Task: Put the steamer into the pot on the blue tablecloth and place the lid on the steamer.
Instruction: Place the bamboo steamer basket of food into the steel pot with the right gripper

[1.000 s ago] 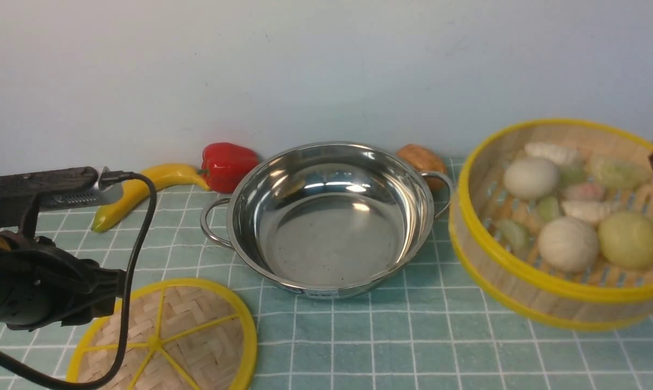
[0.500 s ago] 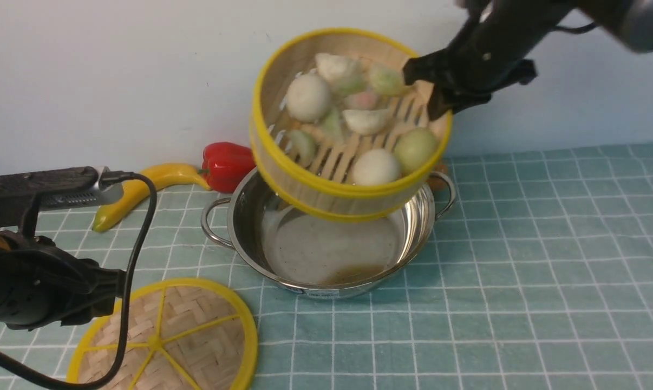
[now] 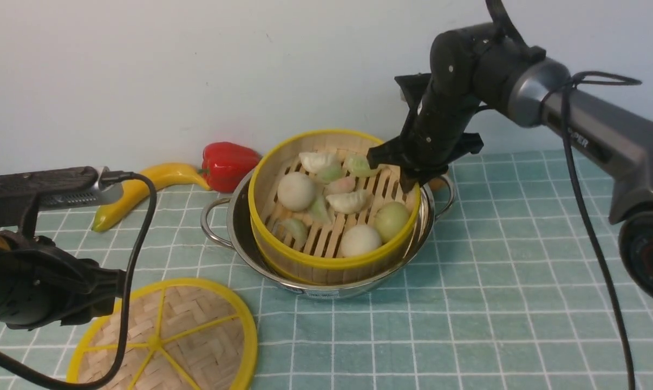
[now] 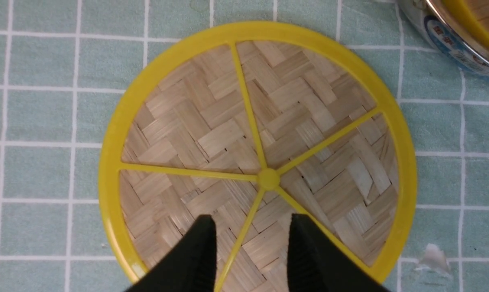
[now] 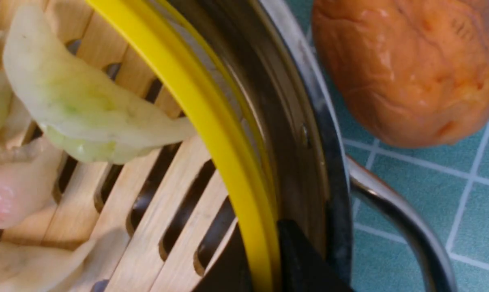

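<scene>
The steamer (image 3: 332, 238), a bamboo basket with yellow rims holding white and pale green buns and dumplings, stands inside the shiny pot (image 3: 234, 216) on the blue tablecloth (image 3: 494, 271). My right gripper (image 3: 407, 176) is shut on the steamer's far right rim; in the right wrist view the gripper (image 5: 264, 263) has one finger on each side of the yellow rim (image 5: 212, 121). The lid (image 3: 164, 341) lies flat at the front left. My left gripper (image 4: 250, 239) is open just above the lid (image 4: 264, 129), apart from it.
A yellow banana (image 3: 142, 189) and a red pepper (image 3: 226, 162) lie to the left of the pot by the wall. A brown walnut-like thing (image 5: 406, 69) lies beside the pot's right handle (image 5: 394, 215). My left arm (image 3: 34, 281) covers the front left corner.
My right gripper carried the steamer from the right, over the pot, and lowered it into the pot. The left arm and the lid have not moved.
</scene>
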